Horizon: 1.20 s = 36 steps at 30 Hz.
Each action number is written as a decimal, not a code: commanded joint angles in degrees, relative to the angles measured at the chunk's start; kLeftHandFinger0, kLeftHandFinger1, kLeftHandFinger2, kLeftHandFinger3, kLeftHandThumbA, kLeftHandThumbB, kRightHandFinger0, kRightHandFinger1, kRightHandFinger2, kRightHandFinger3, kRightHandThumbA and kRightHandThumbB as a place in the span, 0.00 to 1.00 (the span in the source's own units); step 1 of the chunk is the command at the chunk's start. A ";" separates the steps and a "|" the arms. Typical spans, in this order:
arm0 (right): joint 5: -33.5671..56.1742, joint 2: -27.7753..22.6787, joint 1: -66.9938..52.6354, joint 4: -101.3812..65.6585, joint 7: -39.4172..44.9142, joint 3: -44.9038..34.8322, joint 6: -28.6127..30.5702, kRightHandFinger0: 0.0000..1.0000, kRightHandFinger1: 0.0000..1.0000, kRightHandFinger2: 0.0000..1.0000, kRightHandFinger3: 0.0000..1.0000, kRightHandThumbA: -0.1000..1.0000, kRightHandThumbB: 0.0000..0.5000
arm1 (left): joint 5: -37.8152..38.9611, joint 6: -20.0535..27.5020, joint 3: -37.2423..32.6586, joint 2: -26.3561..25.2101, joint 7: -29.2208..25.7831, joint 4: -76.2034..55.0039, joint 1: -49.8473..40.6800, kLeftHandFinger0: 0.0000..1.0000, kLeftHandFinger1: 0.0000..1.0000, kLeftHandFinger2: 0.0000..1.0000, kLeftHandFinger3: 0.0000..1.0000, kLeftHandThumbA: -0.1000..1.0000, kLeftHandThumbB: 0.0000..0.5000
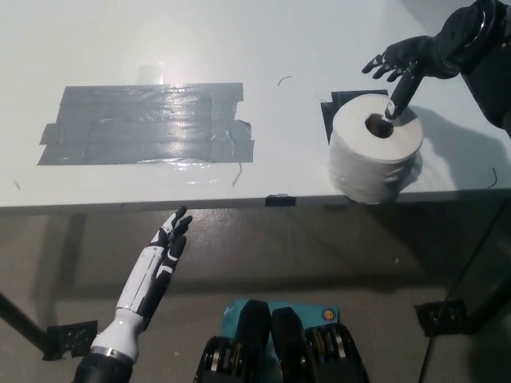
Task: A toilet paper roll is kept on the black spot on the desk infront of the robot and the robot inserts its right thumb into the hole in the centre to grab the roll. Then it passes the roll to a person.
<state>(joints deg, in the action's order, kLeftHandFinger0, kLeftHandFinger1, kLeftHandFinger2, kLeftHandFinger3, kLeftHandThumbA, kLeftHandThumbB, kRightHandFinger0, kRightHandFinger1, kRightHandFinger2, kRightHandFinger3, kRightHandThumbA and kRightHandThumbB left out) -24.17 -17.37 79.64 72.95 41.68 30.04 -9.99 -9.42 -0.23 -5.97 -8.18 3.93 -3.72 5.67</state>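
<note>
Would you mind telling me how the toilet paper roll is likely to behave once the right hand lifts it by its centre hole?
The toilet paper roll looks fat and soft, so probably light and squashy. Hung from the right hand by its hole alone, it may tilt or slip off. It stands on end now; tipped over, it would likely roll.

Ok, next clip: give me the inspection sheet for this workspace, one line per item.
Surface: white desk, with a grey tape patch on its left part.
Job's things: toilet paper roll upright on the black spot, near the front edge.
Clutter: nothing seen.
Hands: right hand open, thumb at the rim of the roll's hole; left hand open, held still in front of the desk edge.
Cables: black cable on the floor at right.
Surroundings: grey floor; no person seen.
</note>
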 commanded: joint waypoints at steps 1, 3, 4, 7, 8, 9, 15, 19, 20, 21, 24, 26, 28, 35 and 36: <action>-0.43 0.49 1.78 -0.25 -0.19 -0.27 1.94 1.00 1.00 1.00 1.00 1.00 0.84 | 0.02 0.14 0.27 -0.47 0.55 -1.27 1.64 1.00 1.00 1.00 1.00 1.00 0.19; 0.10 0.64 1.16 -0.14 -0.67 -0.81 3.09 1.00 1.00 1.00 1.00 1.00 0.83 | 0.33 0.78 0.23 -0.60 0.75 -1.06 1.68 1.00 1.00 1.00 1.00 1.00 0.18; 0.17 0.77 1.05 0.03 -0.60 -0.91 3.05 1.00 1.00 1.00 1.00 1.00 0.85 | 0.24 0.69 0.20 -0.65 0.77 -1.03 1.70 1.00 1.00 1.00 1.00 1.00 0.19; 0.13 1.24 0.69 0.47 -0.11 -0.83 3.90 1.00 1.00 1.00 1.00 1.00 0.81 | 0.20 0.65 0.24 -0.56 0.65 -1.01 1.70 1.00 1.00 1.00 1.00 1.00 0.19; 0.48 1.37 0.36 0.68 -0.59 -1.23 4.20 1.00 1.00 1.00 1.00 1.00 0.82 | 0.48 0.71 0.34 -0.45 0.63 -1.00 1.67 1.00 1.00 1.00 1.00 1.00 0.19; 0.45 1.47 -0.08 0.73 -1.09 -1.31 4.50 1.00 1.00 1.00 1.00 1.00 0.82 | 0.80 1.18 0.38 -0.35 0.63 -0.81 1.66 1.00 1.00 1.00 1.00 1.00 0.18; -0.96 2.28 -0.78 0.78 -3.18 -0.60 3.92 1.00 1.00 1.00 1.00 1.00 0.73 | 1.22 0.91 0.43 -0.31 0.80 -0.73 1.92 1.00 1.00 1.00 1.00 1.00 0.21; -3.45 3.45 -1.36 2.03 -7.74 1.32 3.91 1.00 1.00 1.00 1.00 0.98 0.74 | 0.94 1.08 0.32 -0.40 0.76 -0.67 2.11 1.00 1.00 1.00 1.00 1.00 0.19; -3.67 3.54 -1.68 2.11 -9.13 1.48 4.22 1.00 1.00 1.00 1.00 0.96 0.74 | 1.01 1.07 0.31 -0.32 0.80 -0.60 2.23 1.00 1.00 1.00 1.00 1.00 0.19; -3.22 3.87 -2.17 2.36 -11.39 0.77 3.09 1.00 1.00 1.00 1.00 0.82 0.67 | 0.98 0.71 0.33 -0.29 0.84 -0.64 2.27 1.00 1.00 1.00 1.00 1.00 0.20; -3.59 4.15 -3.35 2.73 -15.46 0.44 2.61 0.73 0.69 0.81 1.00 0.41 0.49 | 1.09 0.45 0.32 -0.18 1.02 -0.80 2.20 1.00 1.00 1.00 1.00 1.00 0.20; -5.54 3.74 -6.16 2.19 -22.44 1.56 4.11 0.60 0.77 0.82 0.94 0.00 0.39 | 0.98 0.31 0.22 -0.22 1.16 -0.93 2.41 1.00 1.00 1.00 1.00 1.00 0.19; -5.18 3.43 -7.40 1.87 -24.50 1.02 4.85 0.48 0.60 0.64 0.71 0.00 0.31 | 1.01 0.21 0.22 -0.28 1.28 -1.03 2.41 1.00 1.00 1.00 1.00 1.00 0.19; -0.44 1.46 -10.38 2.07 -28.23 -4.58 5.89 0.04 0.27 0.42 0.32 0.00 0.34 | 1.74 0.27 0.64 -0.51 1.66 -0.84 3.05 1.00 1.00 1.00 1.00 1.00 0.17; -0.15 1.37 -10.52 2.07 -28.32 -5.01 5.93 0.01 0.26 0.48 0.34 0.00 0.31 | 1.70 0.31 0.65 -0.52 1.62 -0.81 3.08 1.00 1.00 1.00 1.00 1.00 0.17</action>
<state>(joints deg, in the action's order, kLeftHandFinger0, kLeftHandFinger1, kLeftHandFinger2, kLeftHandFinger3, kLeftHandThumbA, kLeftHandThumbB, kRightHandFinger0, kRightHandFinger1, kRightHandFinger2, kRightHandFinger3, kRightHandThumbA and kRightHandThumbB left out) -25.82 -14.36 73.10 74.58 25.29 28.06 -5.76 -8.96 -0.77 -5.92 -8.17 4.67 -3.66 6.68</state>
